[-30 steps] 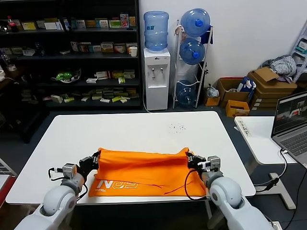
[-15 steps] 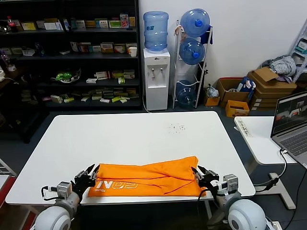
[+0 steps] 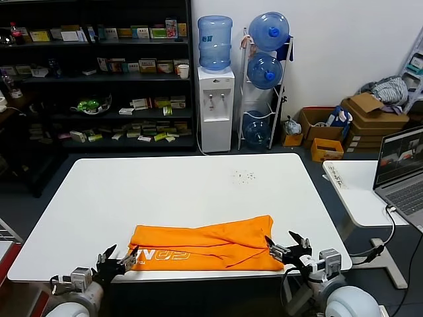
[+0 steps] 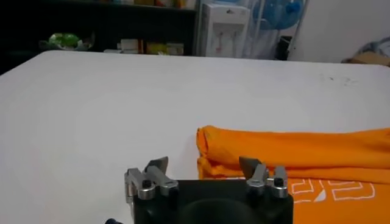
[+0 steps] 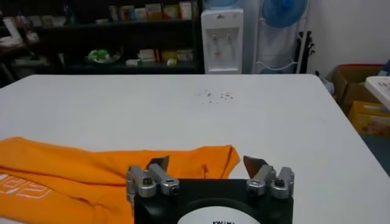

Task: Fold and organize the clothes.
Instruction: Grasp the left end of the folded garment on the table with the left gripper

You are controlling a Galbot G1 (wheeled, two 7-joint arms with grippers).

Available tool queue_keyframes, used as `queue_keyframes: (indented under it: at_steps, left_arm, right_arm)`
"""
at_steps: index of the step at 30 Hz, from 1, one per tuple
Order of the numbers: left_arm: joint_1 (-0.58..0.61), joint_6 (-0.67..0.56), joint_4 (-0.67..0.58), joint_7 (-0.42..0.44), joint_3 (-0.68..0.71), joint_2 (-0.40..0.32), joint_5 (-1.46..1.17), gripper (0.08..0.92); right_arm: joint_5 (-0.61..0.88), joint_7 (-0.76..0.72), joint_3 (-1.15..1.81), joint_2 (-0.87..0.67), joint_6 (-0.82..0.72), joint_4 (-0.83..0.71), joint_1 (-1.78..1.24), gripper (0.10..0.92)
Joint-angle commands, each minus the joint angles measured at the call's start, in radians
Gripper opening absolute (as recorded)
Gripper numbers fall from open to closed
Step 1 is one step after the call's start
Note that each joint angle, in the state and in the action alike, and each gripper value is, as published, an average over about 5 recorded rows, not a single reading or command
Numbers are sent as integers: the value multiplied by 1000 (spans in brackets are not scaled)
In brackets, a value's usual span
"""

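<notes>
The clothes are one orange T-shirt (image 3: 205, 243), lying folded in a long flat band near the front edge of the white table (image 3: 185, 185). White lettering (image 3: 162, 254) shows on its front strip. My left gripper (image 3: 120, 254) stands open just off the shirt's left end, holding nothing. In the left wrist view the left gripper (image 4: 203, 163) faces the folded end of the T-shirt (image 4: 292, 149), with a gap between. My right gripper (image 3: 284, 243) is open at the shirt's right end. In the right wrist view the right gripper (image 5: 207, 161) sits just short of the T-shirt (image 5: 91, 170), holding nothing.
A few dark specks (image 3: 243, 176) lie on the far part of the table. A smaller white table with a laptop (image 3: 403, 165) stands to the right. A water dispenser (image 3: 216, 99) and shelves (image 3: 99, 79) stand well behind.
Both grippers have opened, let go of the shirt and drawn back toward the table's front edge. The lifted edge has come down forward, so the shirt now lies as a narrower band.
</notes>
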Motion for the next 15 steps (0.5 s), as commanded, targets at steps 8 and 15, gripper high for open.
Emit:
queue_keyframes:
  at_steps: [8, 15]
  left_arm:
    - [-127, 139, 26, -61, 70, 69, -213, 823]
    - [-119, 143, 27, -67, 127, 119, -184, 823]
  right_arm:
    - [-19, 0, 12, 6, 5, -3, -21, 823]
    - [-19, 8, 2, 10, 2, -10, -8, 823]
